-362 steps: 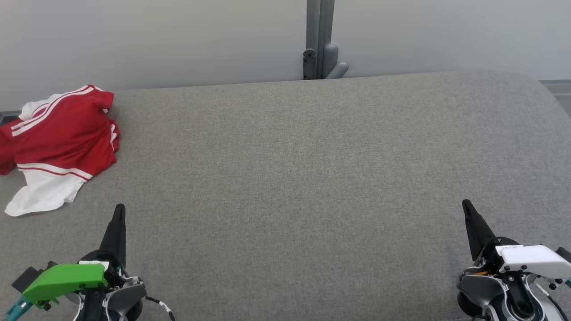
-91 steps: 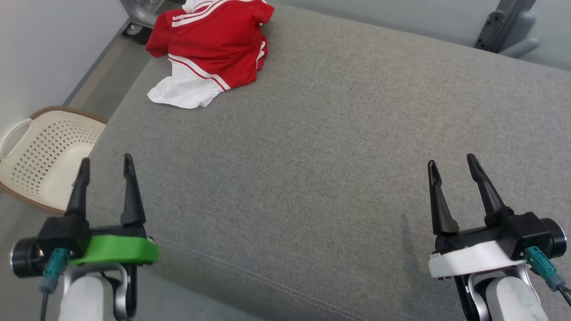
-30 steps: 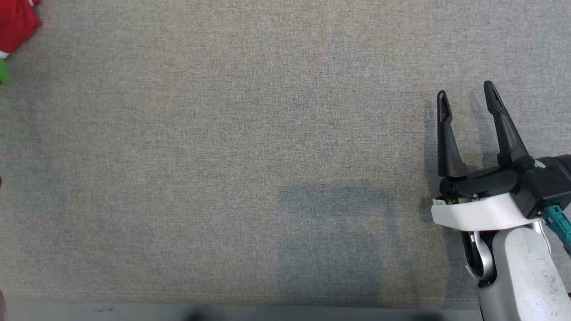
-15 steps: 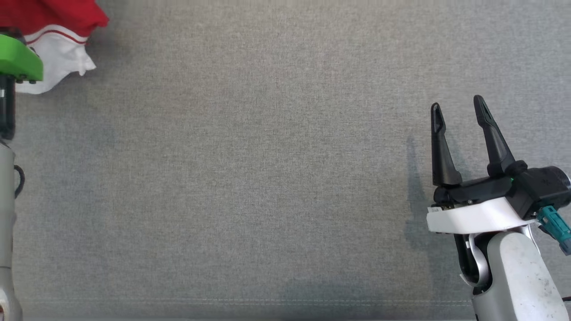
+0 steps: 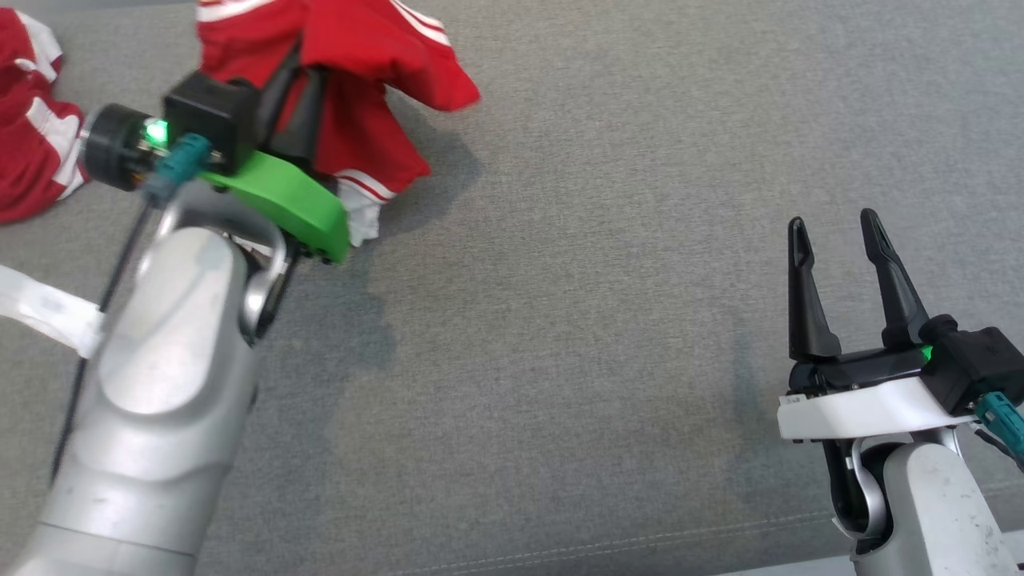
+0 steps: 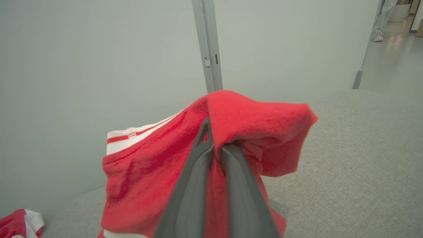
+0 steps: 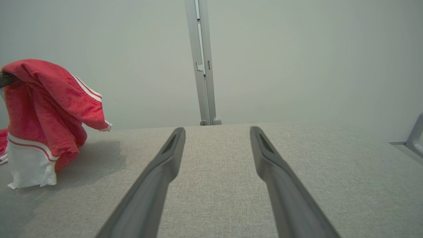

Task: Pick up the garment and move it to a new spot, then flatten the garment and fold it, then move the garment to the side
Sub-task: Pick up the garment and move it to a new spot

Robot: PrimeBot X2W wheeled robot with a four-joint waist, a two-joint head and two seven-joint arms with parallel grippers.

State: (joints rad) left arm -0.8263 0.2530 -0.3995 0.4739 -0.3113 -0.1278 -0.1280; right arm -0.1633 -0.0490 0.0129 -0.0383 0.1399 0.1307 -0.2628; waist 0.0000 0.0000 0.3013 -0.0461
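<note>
Now: garment hanging from a one-fold pinch

The red-and-white garment [image 5: 376, 56] is hanging at the head view's upper left, its white hem seemingly brushing the grey cushion [image 5: 608, 336]. The left gripper [image 6: 214, 138] is pinching one fold, jaws nearly together, probably to be carrying the cloth clear. The right gripper [image 5: 832, 232] is hovering well apart, spread wide, gripping nothing.

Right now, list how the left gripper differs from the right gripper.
The left gripper is shut on the red garment; the right gripper stands open, empty. The left gripper wears a green cover; the right gripper a white cover. Both have two long dark fingers.
</note>
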